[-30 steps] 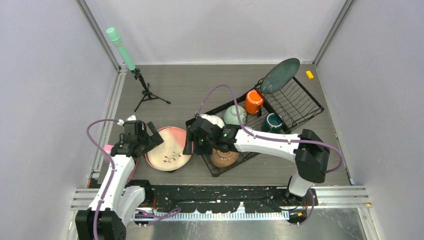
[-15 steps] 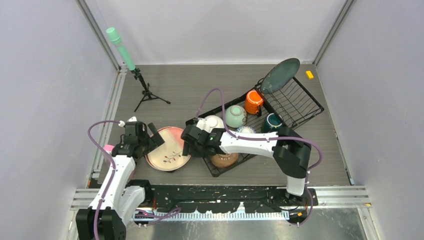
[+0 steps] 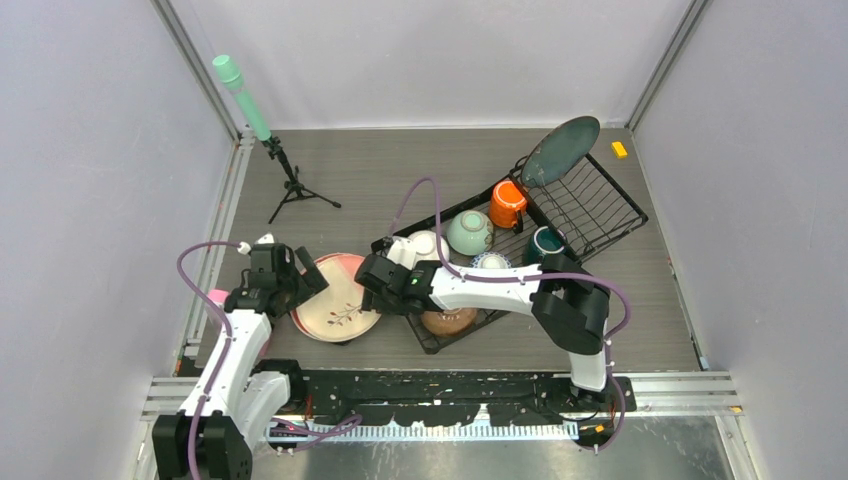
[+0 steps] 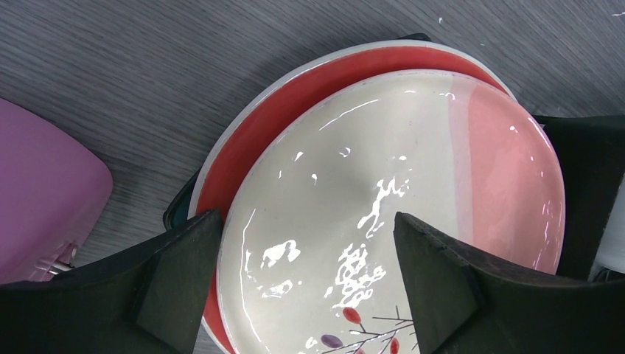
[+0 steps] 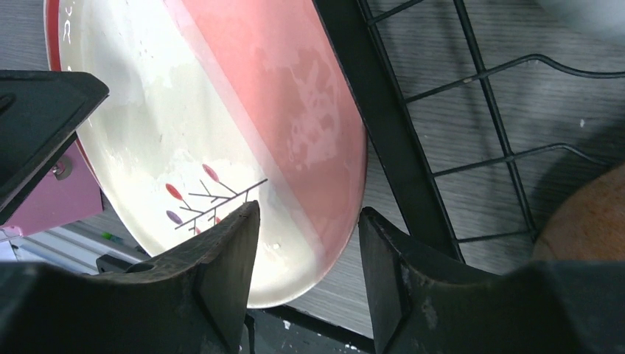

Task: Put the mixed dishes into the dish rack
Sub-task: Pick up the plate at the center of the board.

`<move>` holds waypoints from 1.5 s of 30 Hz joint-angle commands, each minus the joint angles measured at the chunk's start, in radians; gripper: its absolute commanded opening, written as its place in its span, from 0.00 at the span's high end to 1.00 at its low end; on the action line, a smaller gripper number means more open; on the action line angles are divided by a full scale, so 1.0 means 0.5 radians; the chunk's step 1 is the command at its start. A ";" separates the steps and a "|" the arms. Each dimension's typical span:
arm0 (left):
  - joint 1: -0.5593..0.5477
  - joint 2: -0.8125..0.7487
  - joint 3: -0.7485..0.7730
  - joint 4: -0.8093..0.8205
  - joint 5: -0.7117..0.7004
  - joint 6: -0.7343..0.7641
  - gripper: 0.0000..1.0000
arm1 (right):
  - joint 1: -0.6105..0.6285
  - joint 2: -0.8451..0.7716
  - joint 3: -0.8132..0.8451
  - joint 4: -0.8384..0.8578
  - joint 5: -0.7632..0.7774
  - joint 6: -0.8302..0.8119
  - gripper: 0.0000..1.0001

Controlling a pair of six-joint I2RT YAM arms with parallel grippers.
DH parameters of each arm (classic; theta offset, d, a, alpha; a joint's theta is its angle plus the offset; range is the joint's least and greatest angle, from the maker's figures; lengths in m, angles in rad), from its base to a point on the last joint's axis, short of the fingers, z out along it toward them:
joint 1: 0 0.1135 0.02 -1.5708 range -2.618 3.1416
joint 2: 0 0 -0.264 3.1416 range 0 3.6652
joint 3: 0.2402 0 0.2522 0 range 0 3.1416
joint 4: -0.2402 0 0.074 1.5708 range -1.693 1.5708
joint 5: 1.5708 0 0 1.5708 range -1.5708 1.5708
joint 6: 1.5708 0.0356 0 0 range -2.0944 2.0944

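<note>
- Pink plate sits on the desk just left of the dish rack, between the left tool and the right tool, seen from above.
- Left wrist: the left tool is spread wide, with the pink plate showing between its fingers.
- Right wrist: the right tool is spread, the rim of the pink plate showing in the gap and the dish rack frame just beside.

You've got a grey table: rack right of centre, plate beside its near-left corner, tripod far left, yellow block far right.
</note>
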 commanded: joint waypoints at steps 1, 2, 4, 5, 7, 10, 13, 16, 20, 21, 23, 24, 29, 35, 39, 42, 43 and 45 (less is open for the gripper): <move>0.012 0.008 -0.030 0.093 0.125 -0.045 0.14 | 0.003 0.042 0.053 0.075 0.143 0.000 0.46; 0.012 0.005 -0.035 0.095 0.129 -0.049 0.14 | 0.005 0.043 0.053 0.082 0.143 -0.008 0.48; 0.012 -0.006 -0.046 0.106 0.141 -0.064 0.16 | 0.003 0.036 0.040 0.117 0.137 -0.027 0.53; 0.012 -0.013 -0.053 0.110 0.148 -0.073 0.17 | 0.003 0.025 0.033 0.133 0.128 -0.033 0.55; 0.012 -0.019 -0.070 0.133 0.176 -0.085 0.21 | 0.003 0.007 0.012 0.175 0.122 -0.043 0.59; 0.012 -0.021 -0.099 0.160 0.231 -0.091 0.27 | 0.003 -0.016 -0.008 0.204 0.112 -0.054 0.55; 0.012 -0.026 -0.121 0.177 0.253 -0.097 0.30 | 0.003 -0.049 -0.049 0.271 0.105 -0.061 0.47; 0.012 -0.028 -0.139 0.193 0.272 -0.109 0.33 | 0.003 -0.060 -0.074 0.316 0.104 -0.059 0.44; 0.012 -0.030 -0.150 0.207 0.300 -0.113 0.37 | 0.005 -0.088 -0.123 0.405 0.102 -0.070 0.49; 0.012 -0.030 -0.148 0.209 0.307 -0.111 0.38 | 0.010 -0.099 -0.155 0.461 0.107 -0.084 0.50; 0.012 -0.032 -0.150 0.214 0.317 -0.107 0.39 | 0.019 -0.141 -0.218 0.564 0.126 -0.108 0.55; 0.012 -0.032 -0.150 0.218 0.319 -0.104 0.39 | 0.026 -0.171 -0.238 0.637 0.133 -0.115 0.58; 0.012 -0.030 -0.155 0.228 0.349 -0.101 0.40 | 0.051 -0.254 -0.322 0.795 0.153 -0.213 0.64; 0.012 -0.035 -0.150 0.231 0.383 -0.086 0.42 | 0.067 -0.285 -0.405 1.017 0.113 -0.263 0.69; 0.012 -0.047 -0.156 0.234 0.413 -0.083 0.43 | 0.070 -0.330 -0.453 1.131 0.101 -0.319 0.65; 0.012 -0.058 -0.168 0.255 0.441 -0.083 0.44 | 0.070 -0.342 -0.478 1.187 0.119 -0.343 0.60; 0.012 -0.059 -0.173 0.277 0.472 -0.082 0.44 | 0.070 -0.340 -0.477 1.190 0.118 -0.347 0.58; 0.012 -0.054 -0.180 0.309 0.522 -0.081 0.45 | 0.070 -0.335 -0.472 1.205 0.112 -0.356 0.57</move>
